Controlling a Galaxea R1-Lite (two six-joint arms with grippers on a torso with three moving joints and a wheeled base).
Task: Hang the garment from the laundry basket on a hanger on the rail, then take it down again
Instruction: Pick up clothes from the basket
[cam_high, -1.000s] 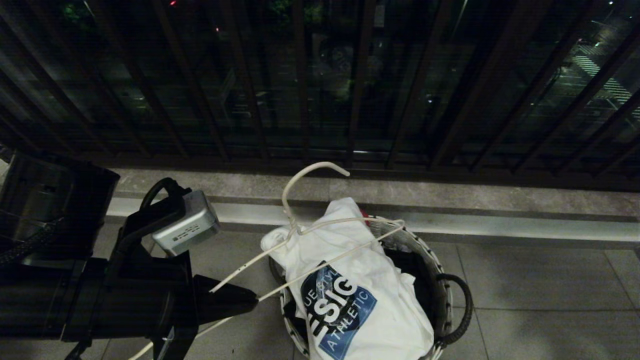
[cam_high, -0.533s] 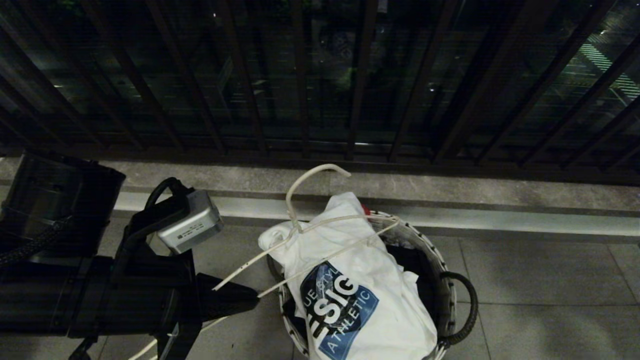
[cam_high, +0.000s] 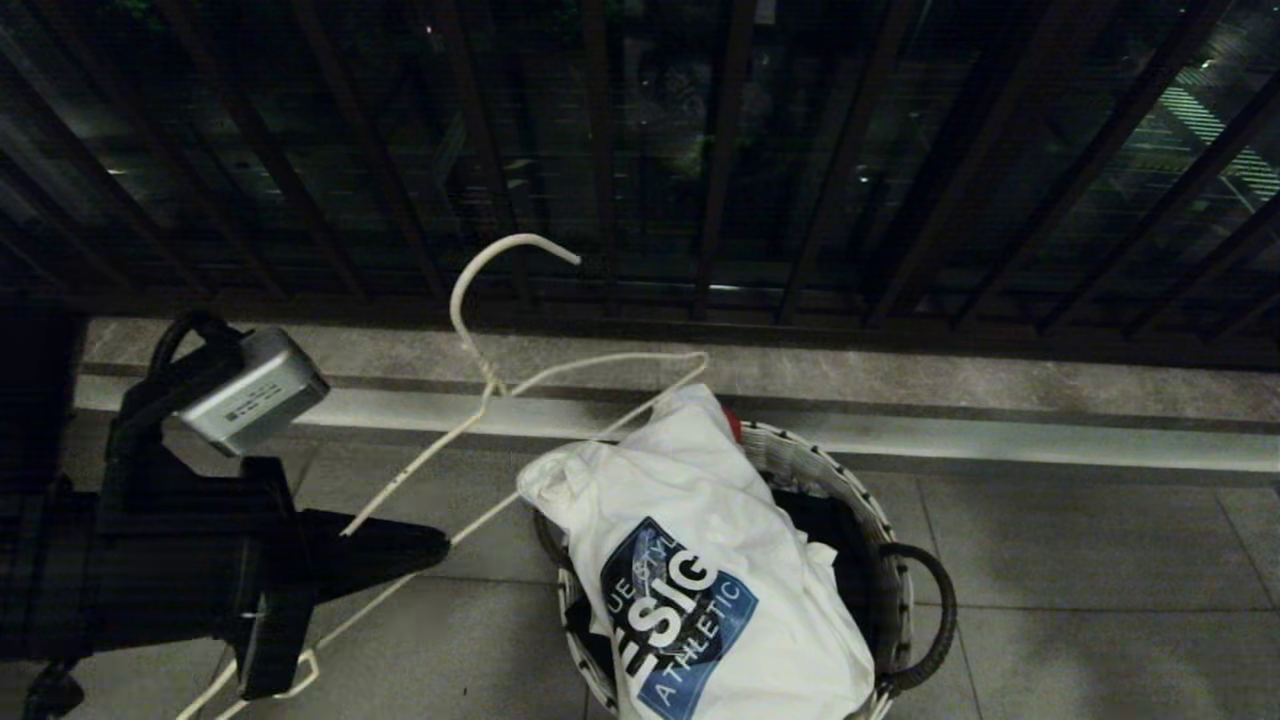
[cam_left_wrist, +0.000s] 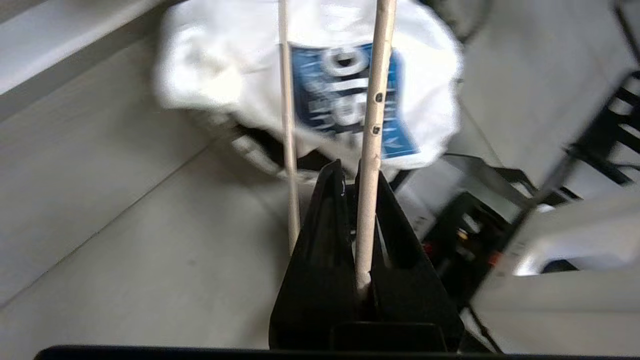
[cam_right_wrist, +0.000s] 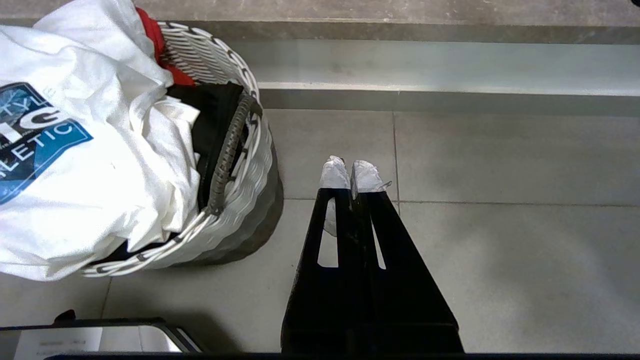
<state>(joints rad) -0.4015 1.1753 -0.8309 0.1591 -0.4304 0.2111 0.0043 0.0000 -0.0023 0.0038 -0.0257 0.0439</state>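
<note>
The left gripper (cam_high: 440, 545) is clamping its fingers on the wire hanger (cam_high: 520, 385), left of the T-shirt (cam_high: 690, 570) lying in the laundry basket (cam_high: 850, 500). The right gripper (cam_right_wrist: 351, 173), fingers together, is hanging beside the basket. Gripped at one thin bar, the hanger risks twisting or snagging fabric.

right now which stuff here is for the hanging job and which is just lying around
For the job:
white logo T-shirt
round woven laundry basket
cream wire hanger, clamped in left pincer

Lying about:
black garment
red cloth
shut right pincer

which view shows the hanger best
Head view: most of the hanger shows, hook raised, gripped by the left tool. Left wrist view shows only two of its wires. Right wrist view shows none of it.
</note>
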